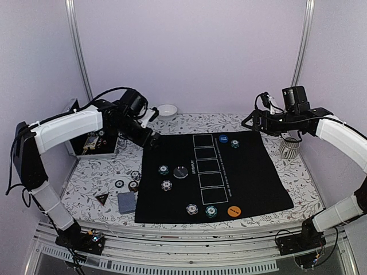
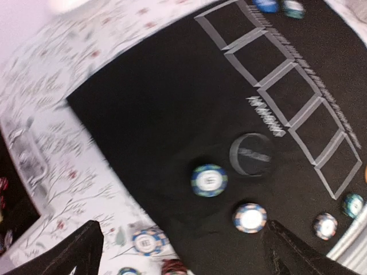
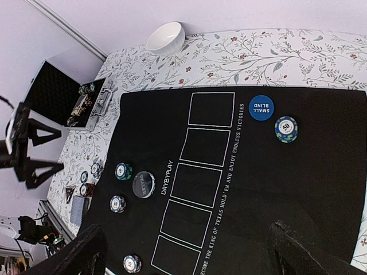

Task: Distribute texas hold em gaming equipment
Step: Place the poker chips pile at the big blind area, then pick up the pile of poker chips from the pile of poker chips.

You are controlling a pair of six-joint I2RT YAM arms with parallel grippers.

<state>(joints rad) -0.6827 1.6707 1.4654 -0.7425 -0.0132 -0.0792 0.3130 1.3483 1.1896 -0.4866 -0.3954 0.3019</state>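
Top external: triangle marker (image 1: 102, 198), loose poker chips (image 1: 133, 186), cards (image 1: 127, 201) on floral cloth (image 1: 92, 172) left of mat (image 1: 258, 177). Left gripper (image 1: 151, 137) beyond them, jaws apart, empty; nearer arm. Right gripper (image 1: 252, 121) far right, jaws apart, empty.

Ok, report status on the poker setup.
Left gripper open, empty, over mat edge. Right gripper open, empty. Several chips on mat; cards, triangle marker off it. Nothing blocking.

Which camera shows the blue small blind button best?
The right wrist view: the blue button sits whole and sharp on the black mat, its SMALL BLIND lettering readable. The top external view shows it only as a small blue disc. The left wrist view catches it blurred, cut by the top edge.
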